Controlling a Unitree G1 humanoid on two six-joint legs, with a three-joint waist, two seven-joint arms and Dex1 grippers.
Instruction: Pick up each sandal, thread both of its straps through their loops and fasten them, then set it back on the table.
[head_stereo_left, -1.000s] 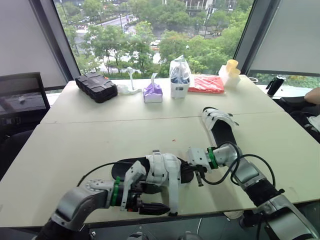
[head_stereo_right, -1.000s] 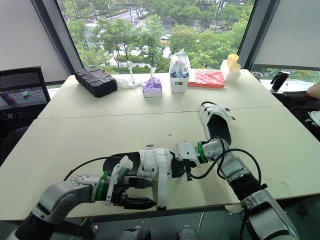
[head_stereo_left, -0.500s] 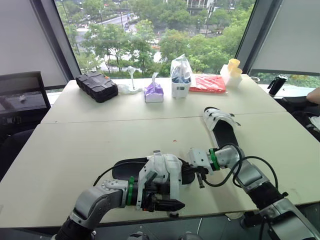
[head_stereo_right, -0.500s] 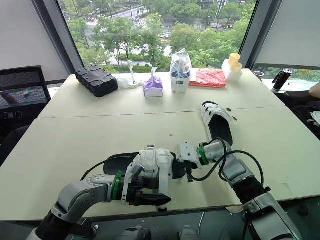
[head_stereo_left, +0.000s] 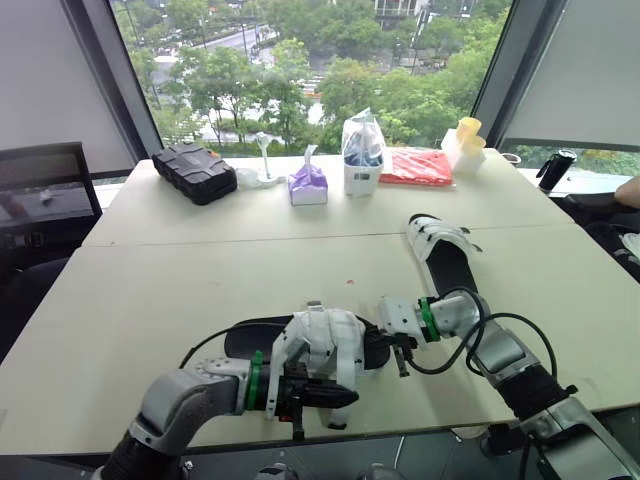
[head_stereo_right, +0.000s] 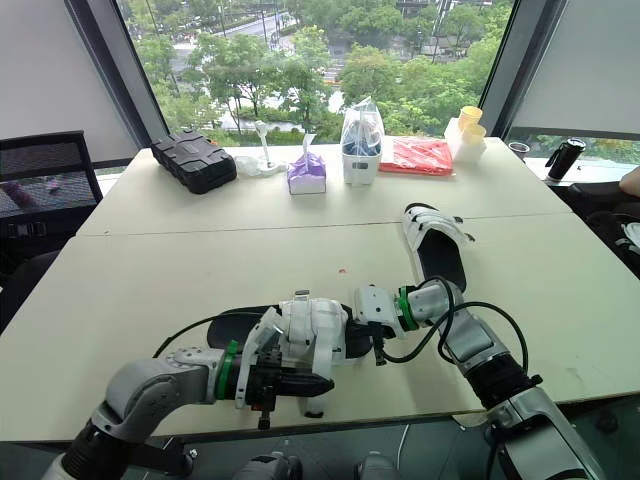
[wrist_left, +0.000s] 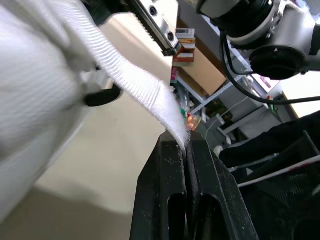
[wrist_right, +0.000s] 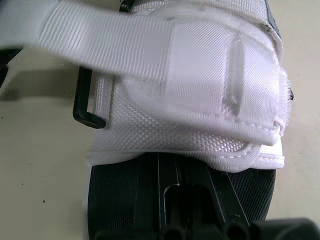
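Sandal (head_stereo_left: 320, 340) low in the centre of the head view, near the table's (head_stereo_left: 150, 290) front edge. Strap (wrist_left: 130, 75) pinched short of its end in the left gripper (wrist_left: 186, 146). Could slip free under pull before reaching the loop (wrist_right: 82, 107). Right gripper (head_stereo_left: 398, 350) at the sandal's right end, grip impossible to tell.

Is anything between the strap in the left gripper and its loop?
Nothing visible does. The left gripper pinches the strap short of its end, and the black loop at the sandal side stands open, table showing through it.
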